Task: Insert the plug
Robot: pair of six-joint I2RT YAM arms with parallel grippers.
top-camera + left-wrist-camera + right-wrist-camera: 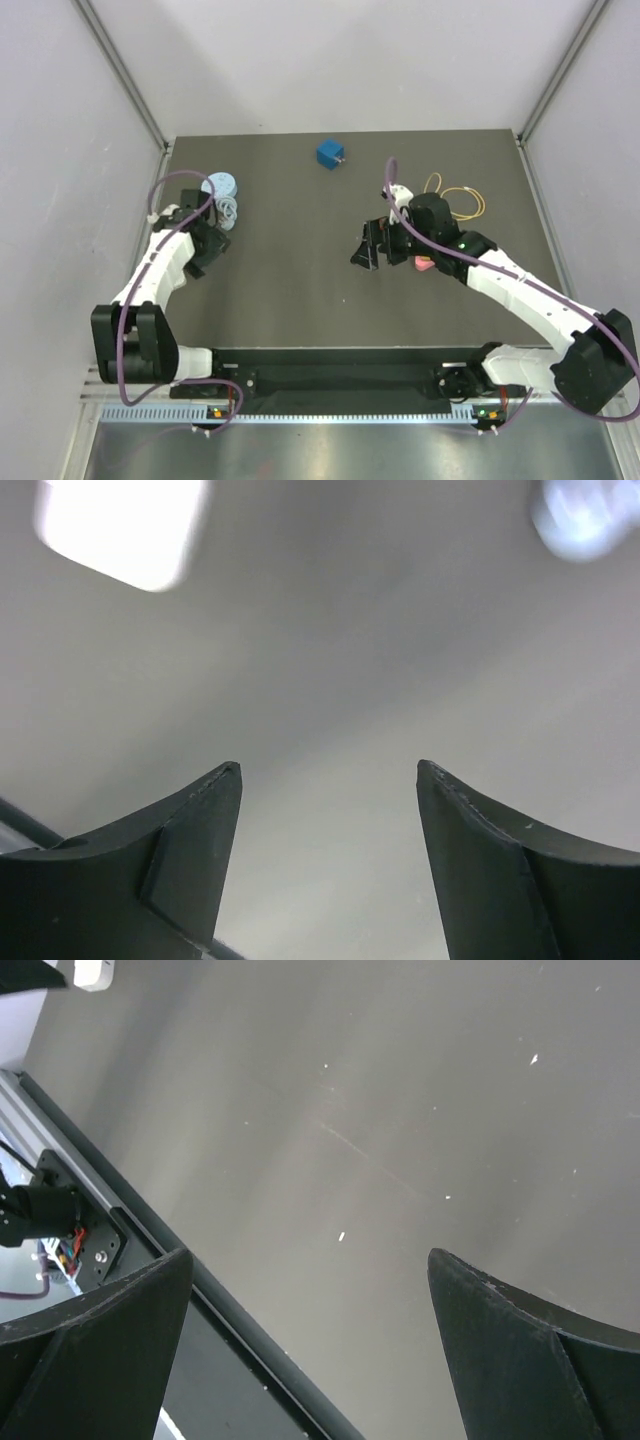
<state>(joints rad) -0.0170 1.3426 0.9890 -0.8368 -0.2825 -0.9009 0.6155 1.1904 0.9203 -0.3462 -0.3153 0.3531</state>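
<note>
I see the blue plug (330, 154) lying near the table's (290, 300) far edge, about midway along. My left gripper (330, 780), by the left edge, and right gripper (310, 1260), right of centre, both gape empty.

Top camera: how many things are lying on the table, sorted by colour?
Blue plug: 1
Pale blue cable bundle: 1
Yellow cord loops: 1 bunch
Pink thing, partly hidden: 1
White block, partly hidden: 1
Total: 5
</note>
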